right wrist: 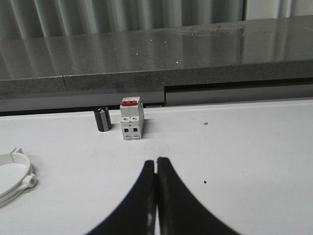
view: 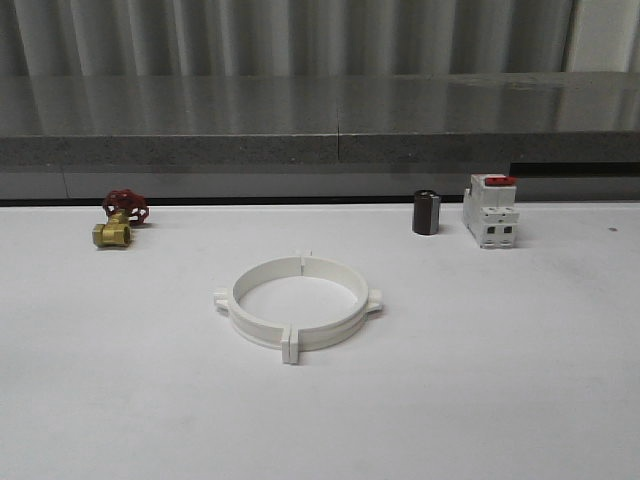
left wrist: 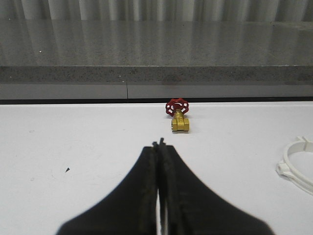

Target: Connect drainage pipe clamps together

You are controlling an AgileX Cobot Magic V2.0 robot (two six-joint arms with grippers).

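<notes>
In the front view, the two drainage pipe clamps (view: 298, 303) lie flat near the middle of the white tabletop (view: 500, 380), their end tabs meeting at the near and far sides so that they form one closed ring; from how they sit, the joining looks done or all but done, though whether the tabs have actually latched is too small to tell. Lying flat leaves the ring stable and open to approach from above. Well apart along the far edge stand a brass valve (view: 118, 221) with a red handwheel to the left, and a small dark cylinder (view: 427, 212) just beside a white breaker (view: 490, 211) with a red top to the right. There are no containers here. In the left wrist view, the left hand (left wrist: 159, 145) has its fingers pressed together on nothing, pointing toward the valve, with an arc of the ring at the edge. In the right wrist view, the right hand (right wrist: 156, 160) is likewise closed and empty, facing the breaker.
</notes>
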